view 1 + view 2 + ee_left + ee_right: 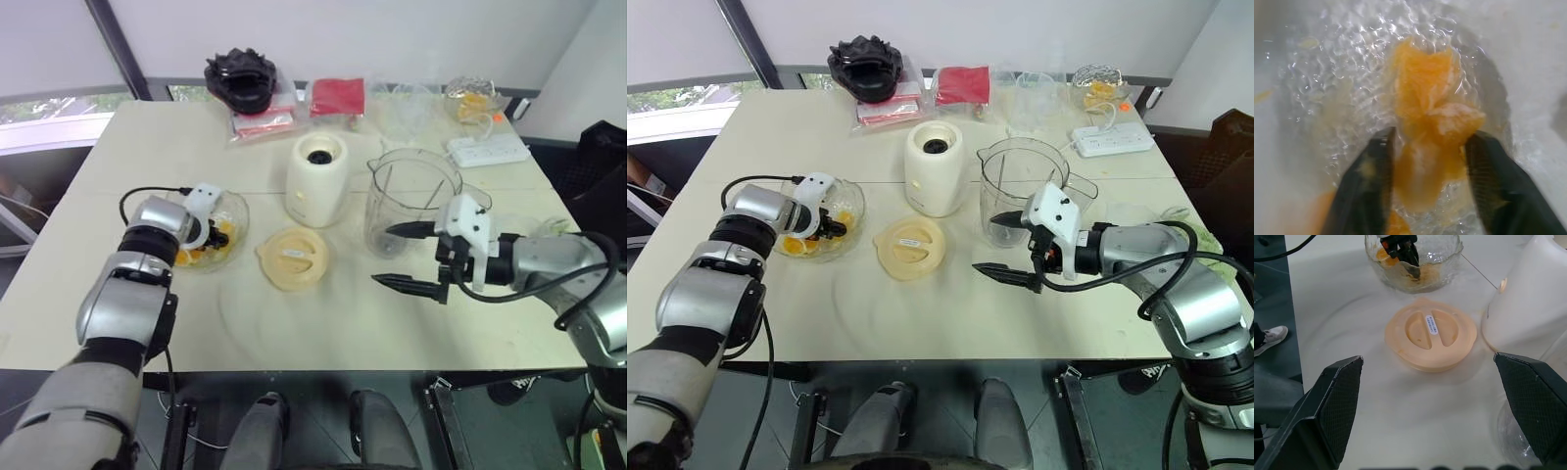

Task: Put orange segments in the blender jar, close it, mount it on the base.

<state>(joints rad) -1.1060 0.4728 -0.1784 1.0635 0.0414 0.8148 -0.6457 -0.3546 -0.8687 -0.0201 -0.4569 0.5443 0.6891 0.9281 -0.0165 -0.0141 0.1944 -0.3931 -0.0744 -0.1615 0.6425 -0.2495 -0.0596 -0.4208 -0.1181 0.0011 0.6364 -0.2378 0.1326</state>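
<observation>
- Left gripper (1427, 166) down in glass bowl (235, 211), jaws narrowed around orange segments (1432, 127), touching both sides.
- Right gripper (400, 257) jaws wide, empty, beside blender jar (411, 196).
- Base (318, 181) at jar's nine o'clock.

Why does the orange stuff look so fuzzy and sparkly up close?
In the left wrist view the orange segments sit very near the lens, so they blur, as do the black fingers either side; the glass bowl throws little white glints off its crinkles. In the right wrist view the lid looks sharp, and so do the near fingers.
</observation>
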